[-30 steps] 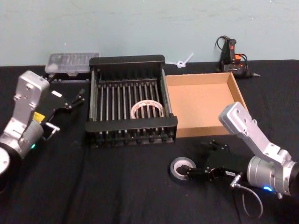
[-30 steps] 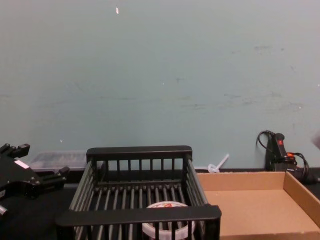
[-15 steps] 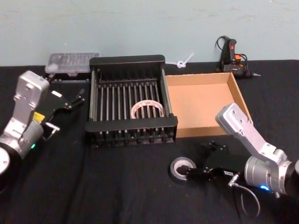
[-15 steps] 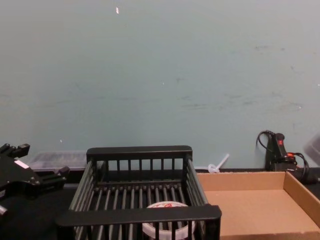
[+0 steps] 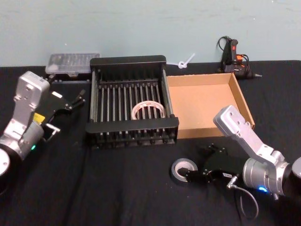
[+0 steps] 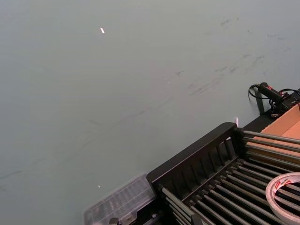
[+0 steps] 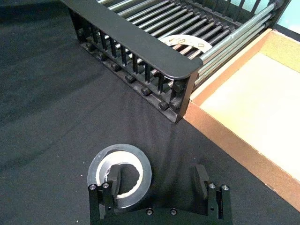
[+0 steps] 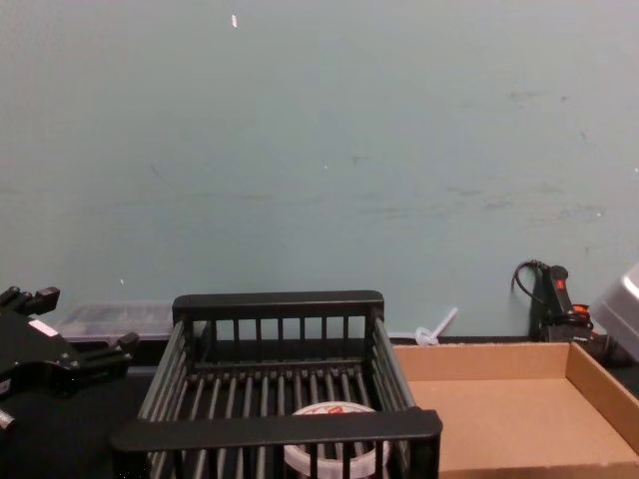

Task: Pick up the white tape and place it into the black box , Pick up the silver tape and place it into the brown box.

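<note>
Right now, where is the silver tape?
In the head view the silver tape lies flat on the black table, right of centre, in front of the brown box, with the right claw open around its edge.

No text, brand or number can be read anywhere. The white tape (image 6: 287,193), lying inside the black box (image 6: 197,154), carries reddish print on its inner core, but the marks are too small and blurred to make out. A small white label on the left pincer (image 8: 40,327) is likewise unreadable.
</note>
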